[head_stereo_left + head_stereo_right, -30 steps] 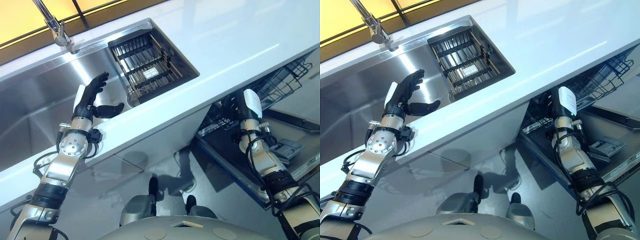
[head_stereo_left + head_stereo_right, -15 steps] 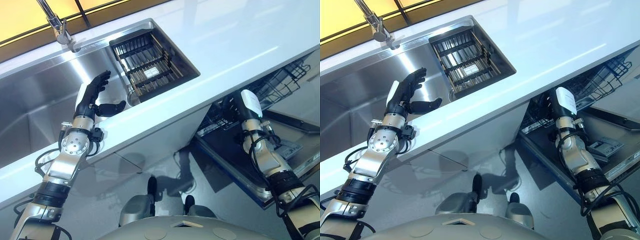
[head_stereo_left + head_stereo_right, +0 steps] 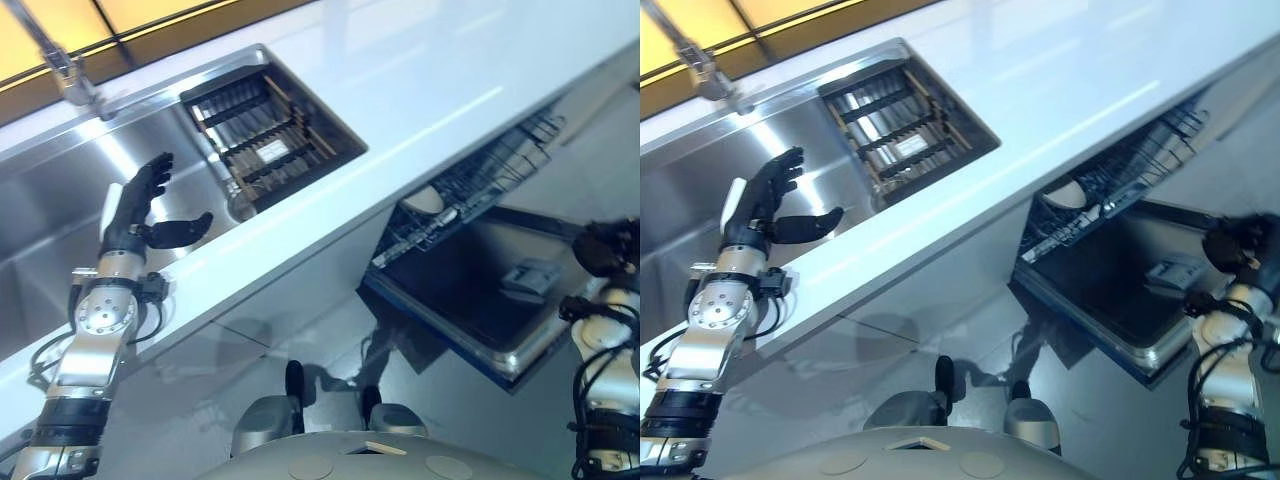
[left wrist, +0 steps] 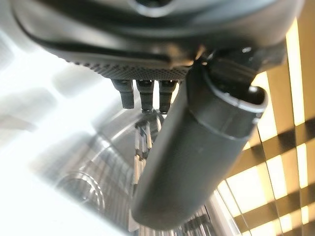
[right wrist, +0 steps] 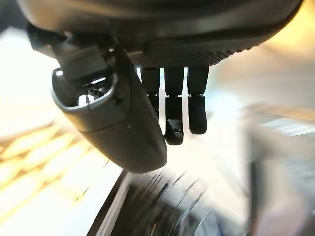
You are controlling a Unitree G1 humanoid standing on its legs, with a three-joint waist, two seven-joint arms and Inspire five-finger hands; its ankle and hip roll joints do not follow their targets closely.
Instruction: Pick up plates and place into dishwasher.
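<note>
Hovering over the stainless sink with fingers straight and thumb spread wide, left hand holding nothing, raised just inside the counter's near edge. Beside it, deeper in the basin, a dark wire rack set into the sink's right-hand end; a faucet standing at the back rim near the yellow-lit window. Running across the scene, a white countertop. Below and to the right, the dishwasher with its door dropped flat and its wire basket pulled out under the counter's edge. Resting in that basket near its left end, one pale plate, partly hidden by the wires. Hanging low at the far right, well apart from the dishwasher basket and beside the open door, right hand; seen from its wrist camera, fingers curled closed with thumb drawn in, gripping nothing.
</note>
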